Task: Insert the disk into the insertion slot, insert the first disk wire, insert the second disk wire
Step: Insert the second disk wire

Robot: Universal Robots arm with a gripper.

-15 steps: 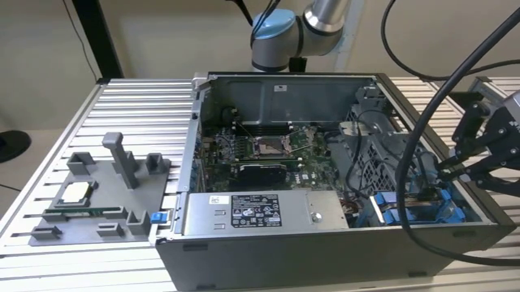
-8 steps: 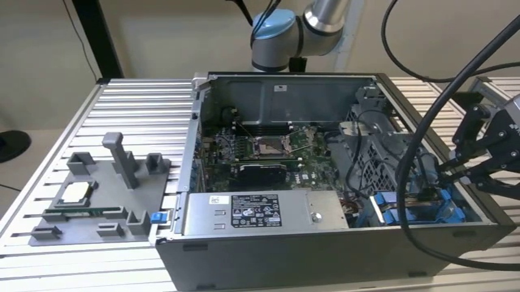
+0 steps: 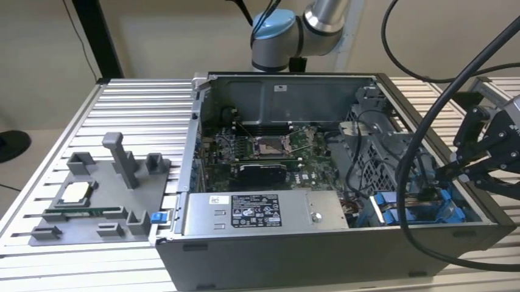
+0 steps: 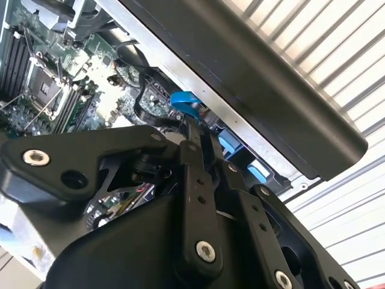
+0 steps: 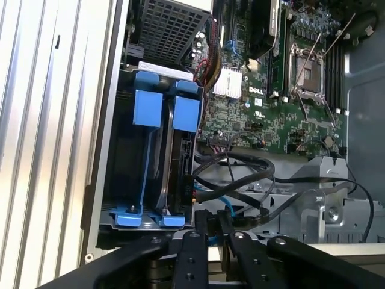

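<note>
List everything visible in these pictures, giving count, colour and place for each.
open metal computer case: one, dark grey, on slatted aluminium table.
green circuit board: one, inside case.
labelled power-supply box: one, silver, inside case.
plastic drive carriers: two, blue, in grey metal drive bay.
plastic parts fixture: one, grey, exterior view's left.
thin disk wire: one, blue, by gripper.
robot arm: one, silver-blue, behind case.
gripper: one, black, near wire.

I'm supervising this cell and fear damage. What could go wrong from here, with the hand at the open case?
1. The hand has a blue plug just beyond its fingertips; pushed off-axis, it might tilt or slip.
2. Loose black cables loop beside the insertion slot and could snag the hand.
3. The thick black hose drapes across the case wall and might catch there.
</note>
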